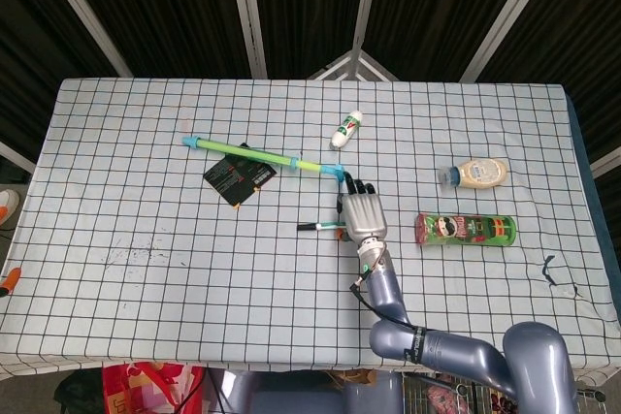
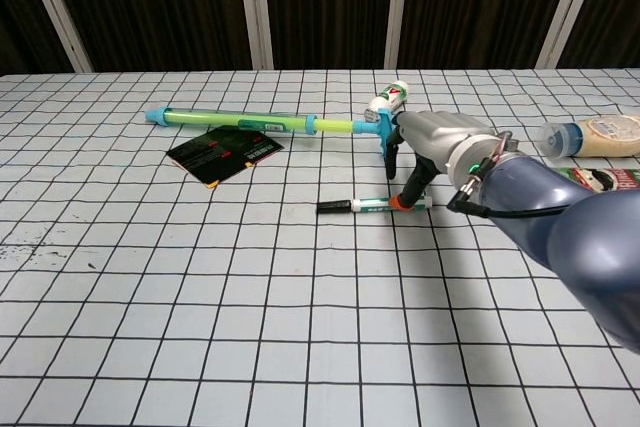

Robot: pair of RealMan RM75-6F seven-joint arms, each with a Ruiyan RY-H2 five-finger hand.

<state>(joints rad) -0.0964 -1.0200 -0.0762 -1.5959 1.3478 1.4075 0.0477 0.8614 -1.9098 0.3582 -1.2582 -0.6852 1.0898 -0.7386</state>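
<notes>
On the counter (image 1: 116,162): one marker (image 2: 370,205), one green tube (image 1: 262,155), one black card (image 1: 238,177), one small white bottle (image 1: 345,129), one sauce bottle (image 1: 475,174), one chip can (image 1: 466,230). One robot hand (image 1: 362,214) shows.
</notes>
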